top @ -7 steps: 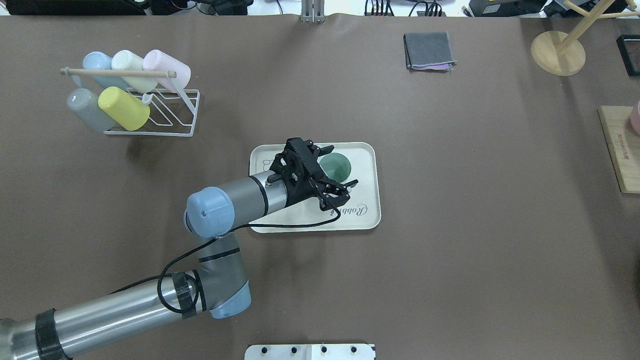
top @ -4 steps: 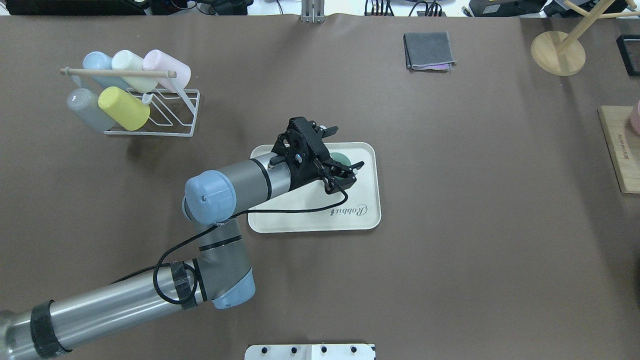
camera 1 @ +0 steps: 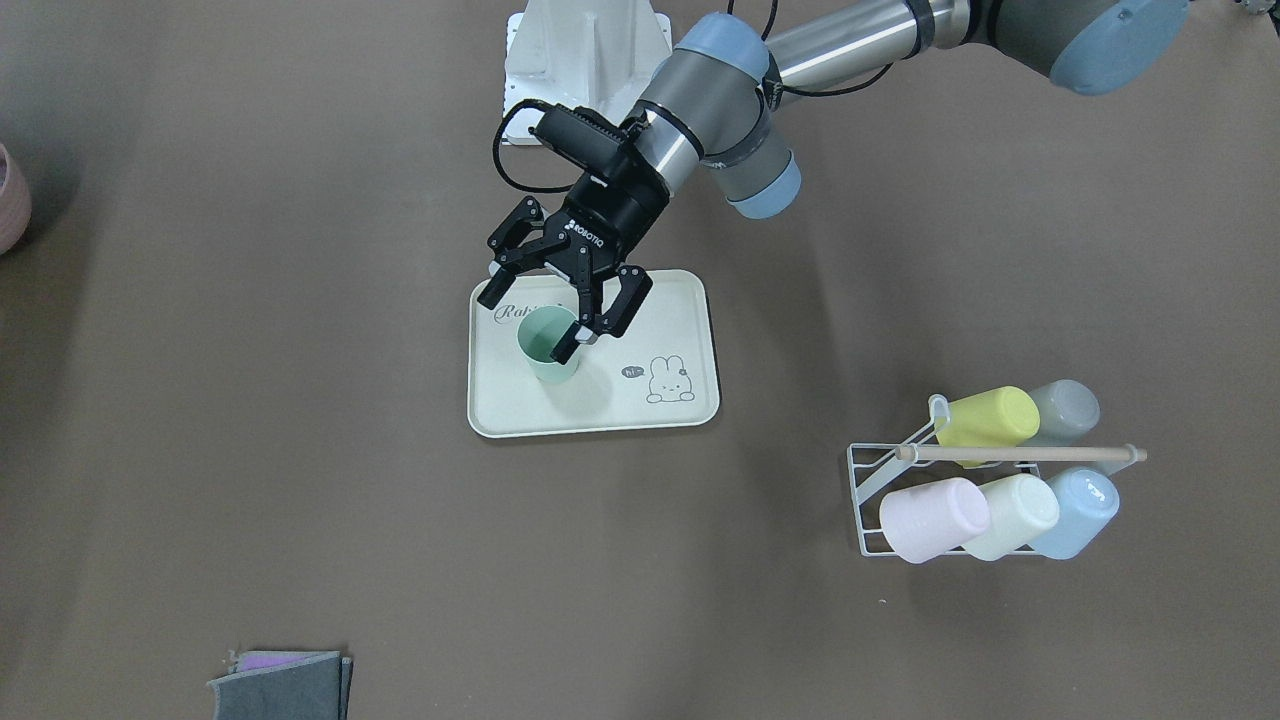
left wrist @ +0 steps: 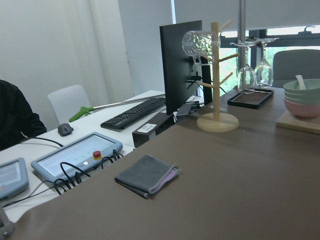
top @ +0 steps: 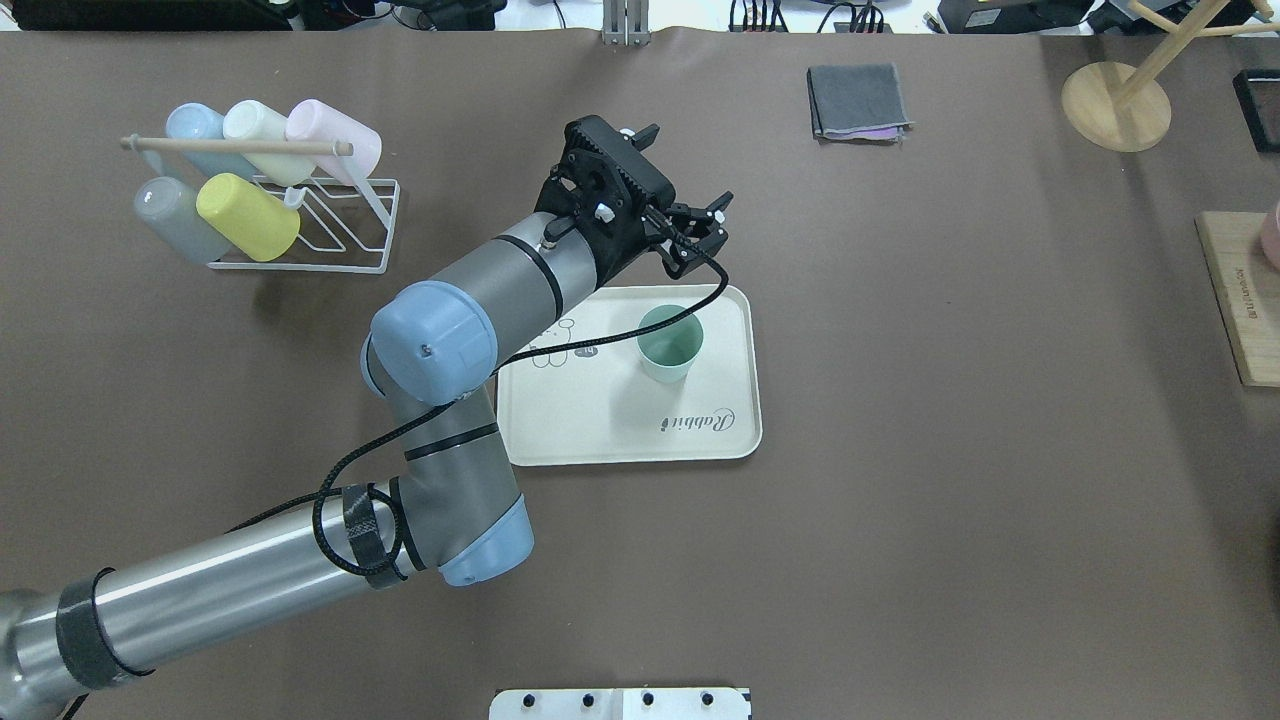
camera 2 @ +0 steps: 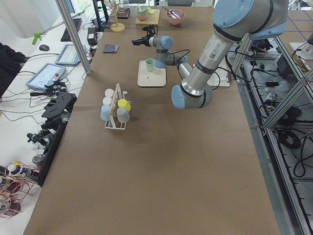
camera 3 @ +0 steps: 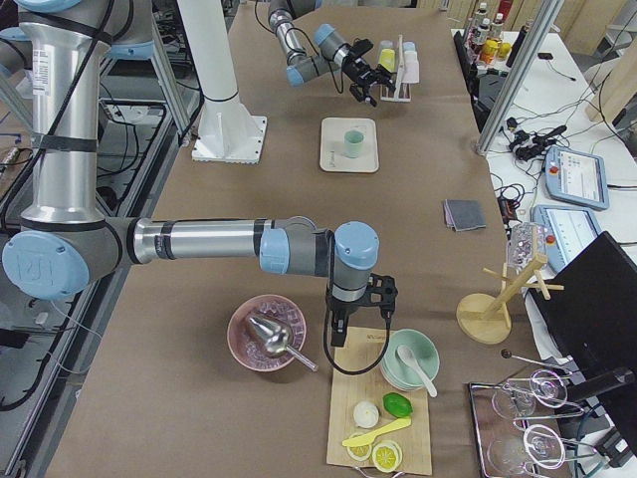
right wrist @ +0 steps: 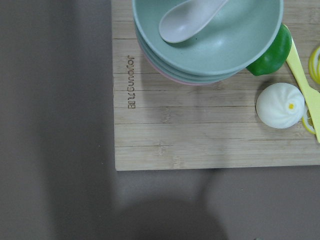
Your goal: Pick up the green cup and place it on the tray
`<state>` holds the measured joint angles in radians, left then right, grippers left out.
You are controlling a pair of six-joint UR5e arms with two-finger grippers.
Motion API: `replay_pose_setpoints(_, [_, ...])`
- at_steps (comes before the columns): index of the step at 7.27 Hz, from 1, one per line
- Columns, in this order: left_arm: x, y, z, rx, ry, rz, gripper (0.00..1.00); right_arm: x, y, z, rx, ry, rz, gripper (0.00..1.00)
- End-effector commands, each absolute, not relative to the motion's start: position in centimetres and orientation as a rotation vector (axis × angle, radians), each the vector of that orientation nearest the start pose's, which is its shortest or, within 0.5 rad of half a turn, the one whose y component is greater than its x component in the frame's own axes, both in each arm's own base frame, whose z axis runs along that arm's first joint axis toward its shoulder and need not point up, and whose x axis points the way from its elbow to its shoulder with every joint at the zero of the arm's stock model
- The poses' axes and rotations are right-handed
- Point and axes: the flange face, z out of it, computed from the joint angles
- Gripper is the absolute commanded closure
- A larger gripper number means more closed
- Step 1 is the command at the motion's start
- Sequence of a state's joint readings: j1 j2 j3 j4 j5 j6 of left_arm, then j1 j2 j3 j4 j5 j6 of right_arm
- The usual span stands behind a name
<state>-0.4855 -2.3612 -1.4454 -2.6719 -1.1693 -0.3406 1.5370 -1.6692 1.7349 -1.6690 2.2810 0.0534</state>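
The green cup stands upright on the cream tray, in its far right part; it also shows in the front view on the tray. My left gripper is open and empty. It hangs in the air above and beyond the tray's far edge, apart from the cup. In the front view the left gripper overlaps the cup's rim. My right gripper shows only in the right side view, over a wooden board; it is open.
A white wire rack with several cups, one yellow-green, stands far left. A folded grey cloth lies at the back. A wooden stand and a wooden board are at the right. Stacked bowls sit on that board.
My left gripper, open beside the cup on the tray, has risen and moved away toward the far side. The green cup stays standing on the tray.
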Motion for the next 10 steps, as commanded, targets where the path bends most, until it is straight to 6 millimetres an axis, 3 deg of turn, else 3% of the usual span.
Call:
replay_pose_setpoints(1, [48.1, -48.3, 7.9, 1.446, 0.583, 0.077, 0.02, 5.3, -44.8, 63.9, -0.063, -0.708, 0.031, 0.00])
replay_pose_setpoints(2, [45.3, -51.1, 8.0, 1.420, 0.463, 0.037, 0.02, 5.3, -44.8, 63.9, -0.063, -0.708, 0.031, 0.00])
replay_pose_setpoints(3, [40.4, -55.2, 9.8, 1.421, 0.379, -0.029, 0.02, 5.3, -44.8, 64.0, -0.065, -0.708, 0.032, 0.00])
replay_pose_setpoints(4, [35.6, -58.7, 14.5, 1.385, 0.297, -0.057, 0.02, 5.3, -44.8, 64.0, -0.065, -0.708, 0.032, 0.00])
replay_pose_setpoints(5, [31.2, -61.9, 16.4, 1.279, 0.365, -0.110, 0.02, 5.3, -44.8, 64.0, -0.065, -0.707, 0.032, 0.00])
replay_pose_setpoints(6, [23.6, -65.7, 22.2, 1.122, 0.397, -0.093, 0.02, 5.3, -44.8, 64.0, -0.066, -0.708, 0.032, 0.00])
replay_pose_setpoints(7, [16.9, -68.9, 25.5, 0.961, 0.451, -0.081, 0.02, 5.3, -44.8, 64.1, -0.066, -0.706, 0.032, 0.00])
replay_pose_setpoints(8, [12.9, -69.9, 29.2, 0.834, 0.475, -0.090, 0.02, 5.3, -44.8, 64.1, -0.066, -0.706, 0.032, 0.00])
replay_pose_setpoints(9, [8.5, -69.9, 33.6, 0.720, 0.506, -0.117, 0.02, 5.3, -44.8, 64.1, -0.066, -0.706, 0.032, 0.00])
replay_pose_setpoints(10, [5.3, -69.1, 38.0, 0.620, 0.563, -0.134, 0.02, 5.3, -44.8, 64.1, -0.066, -0.706, 0.032, 0.00])
